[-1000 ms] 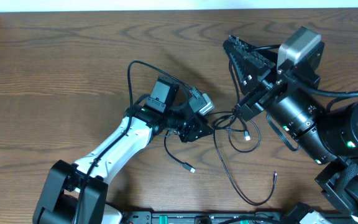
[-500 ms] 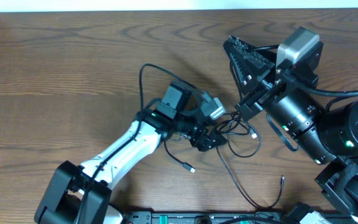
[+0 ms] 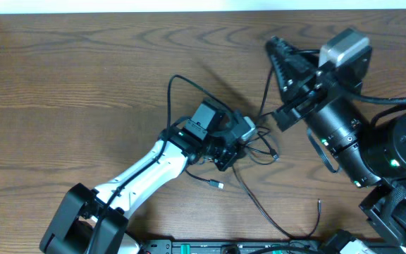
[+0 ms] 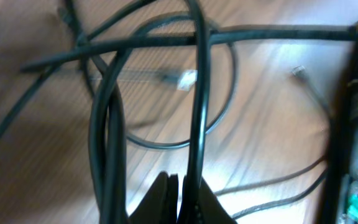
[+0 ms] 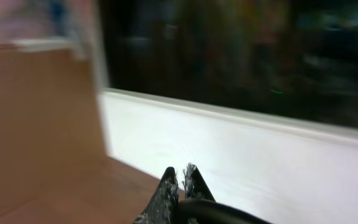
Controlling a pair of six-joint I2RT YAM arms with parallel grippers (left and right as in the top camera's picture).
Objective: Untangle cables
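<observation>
One table (image 3: pixel 62 70) carries two robot arms: the left arm (image 3: pixel 146 166) and the right arm (image 3: pixel 337 127). Beside the left gripper (image 4: pixel 178 180) lies one tangle of black cables (image 3: pixel 256 144); how many cords it holds is unclear. Two plug ends (image 3: pixel 218 185) (image 3: pixel 318 204) lie loose near that gripper.

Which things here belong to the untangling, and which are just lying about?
Job in hand: cables; left pincer, shut on a strand; right pincer, apparently shut on one too.
Not the job: table; left arm's own wiring loop.

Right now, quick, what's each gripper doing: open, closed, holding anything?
Left gripper: closed on a black cable from the tangle.
Right gripper: closed, pinching a black cord at its tips.
</observation>
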